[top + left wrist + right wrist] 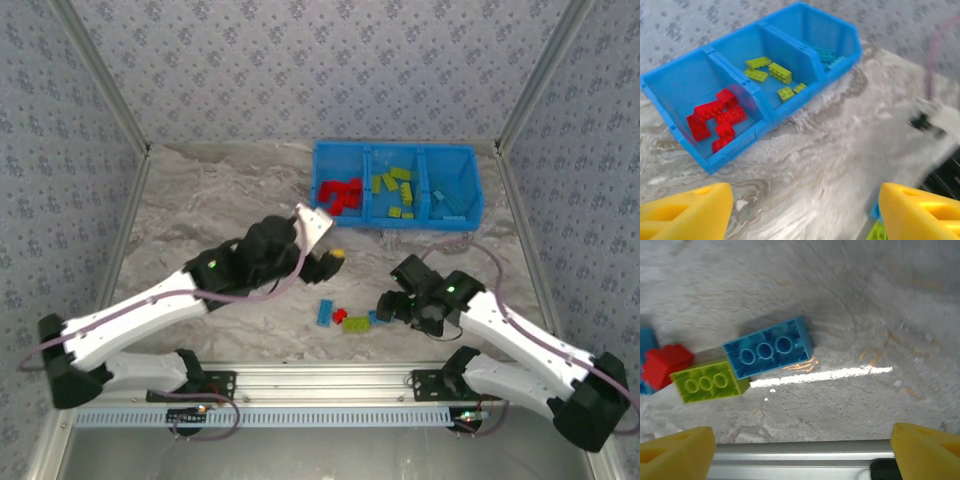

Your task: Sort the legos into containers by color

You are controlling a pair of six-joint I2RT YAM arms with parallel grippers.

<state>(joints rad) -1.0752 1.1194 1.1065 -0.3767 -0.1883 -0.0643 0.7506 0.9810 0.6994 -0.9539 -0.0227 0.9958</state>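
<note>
Blue bin (396,222): its long axis runs left to right along the far side of the marbled table (220,190). Its three compartments hold, from left to right, red legos (340,193), lime green legos (393,185) and light blue legos (450,198).

A loose cluster lies on the near side of the bin. In it a light blue brick (767,353) and a lime brick (709,384) lie hollow side up, touching, with their long axes nearly parallel. A red brick (665,365) touches the lime brick.

The left gripper (805,210) hangs between the bin and the cluster, its fingers spread wide and holding nothing. The right gripper (800,450) is just beside the cluster, nearward of the bin's middle compartment, with its fingers likewise spread and empty.
</note>
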